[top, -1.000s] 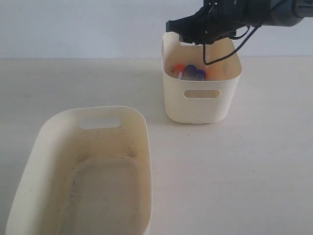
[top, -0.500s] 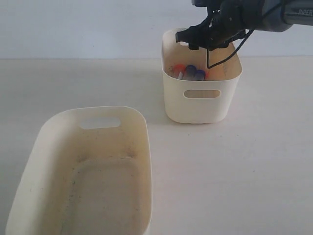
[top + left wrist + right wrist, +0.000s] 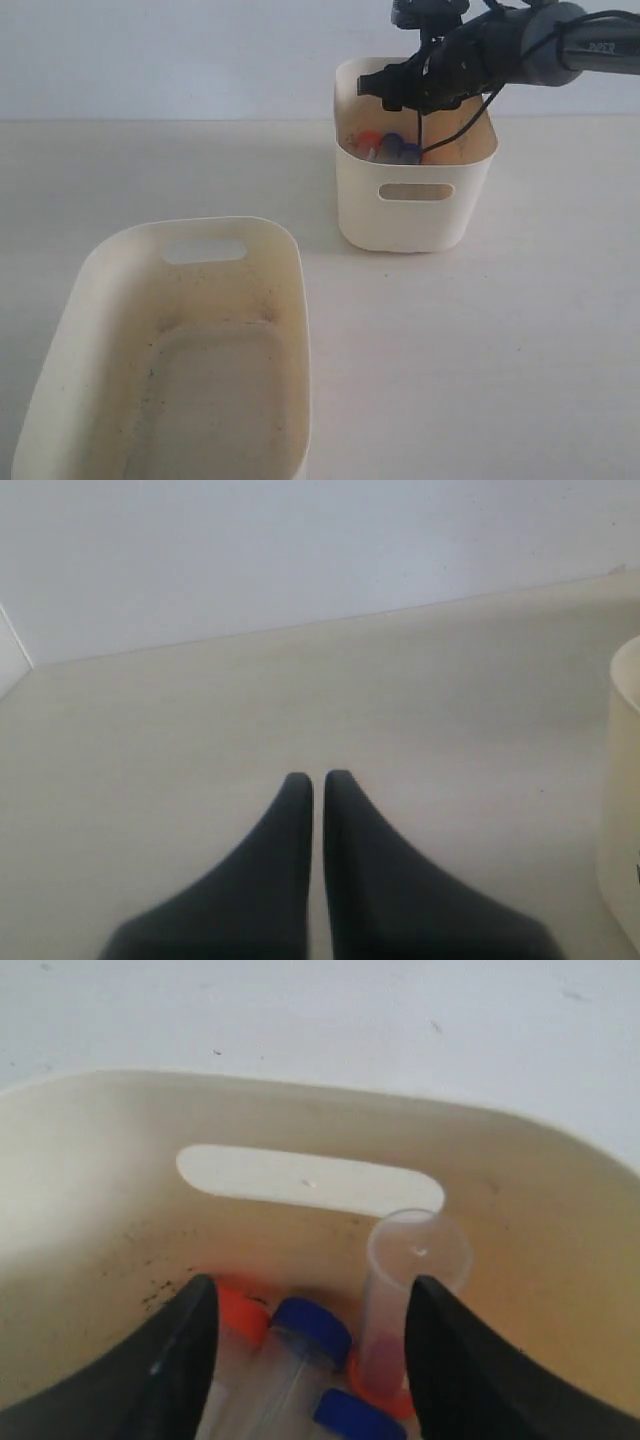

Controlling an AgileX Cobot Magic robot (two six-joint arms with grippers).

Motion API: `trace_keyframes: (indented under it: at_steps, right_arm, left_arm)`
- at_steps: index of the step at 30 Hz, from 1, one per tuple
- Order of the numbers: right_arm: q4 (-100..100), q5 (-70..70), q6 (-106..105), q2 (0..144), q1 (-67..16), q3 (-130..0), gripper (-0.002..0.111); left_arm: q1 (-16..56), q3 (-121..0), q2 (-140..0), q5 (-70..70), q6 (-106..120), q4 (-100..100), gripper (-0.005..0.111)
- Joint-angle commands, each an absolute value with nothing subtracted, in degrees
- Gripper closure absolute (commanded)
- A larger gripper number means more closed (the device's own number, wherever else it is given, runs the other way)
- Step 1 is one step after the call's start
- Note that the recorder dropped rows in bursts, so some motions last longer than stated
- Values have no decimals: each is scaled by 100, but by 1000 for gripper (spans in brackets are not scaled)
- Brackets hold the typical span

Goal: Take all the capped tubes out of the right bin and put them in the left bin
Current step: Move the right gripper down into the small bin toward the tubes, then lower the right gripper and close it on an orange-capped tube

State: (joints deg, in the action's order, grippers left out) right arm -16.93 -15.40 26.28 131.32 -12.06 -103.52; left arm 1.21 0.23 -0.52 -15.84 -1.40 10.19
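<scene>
Several capped tubes (image 3: 393, 147) with orange and dark blue caps lie in the right bin (image 3: 414, 210). In the right wrist view the same capped tubes (image 3: 298, 1348) fill the gap between the jaws, and one clear tube (image 3: 408, 1280) stands cap-down against the bin wall. My right gripper (image 3: 312, 1305) is open, lowered into the right bin (image 3: 90, 1190) just above the tubes, touching none that I can see. It appears in the exterior view as the dark right gripper (image 3: 400, 92) over the bin's rim. The left bin (image 3: 190, 262) stands empty at front left. My left gripper (image 3: 318, 777) is shut on nothing, above bare table.
The left wrist view catches a cream bin's edge (image 3: 625, 810) at one side. A pale wall rises behind the table (image 3: 520, 330). A black cable (image 3: 455, 133) hangs from the right arm into the right bin.
The right gripper has tilted and dropped from above the right bin's rim down into the bin, towards the tubes. The left bin and the tubes have not moved.
</scene>
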Motion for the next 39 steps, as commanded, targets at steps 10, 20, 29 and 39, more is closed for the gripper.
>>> trace_keyframes:
  at_steps: [10, 20, 29, 39]
  right_arm:
    - [-1877, -1289, 2630, 13334, -1117, -10356, 94]
    - [-1877, -1307, 2493, 13299, -1117, -10356, 94]
    - [-1882, -1182, 2438, 12826, -1117, -10356, 103]
    - [-1882, -1608, 1973, 12472, -1117, -10356, 108]
  left_arm:
    - [114, 0, -41, -1496, -206, 1013, 102]
    - [114, 0, -41, -1496, -206, 1013, 102]
    - [114, 0, -41, -1496, -206, 1013, 102]
    - [114, 0, -41, -1496, -206, 1013, 102]
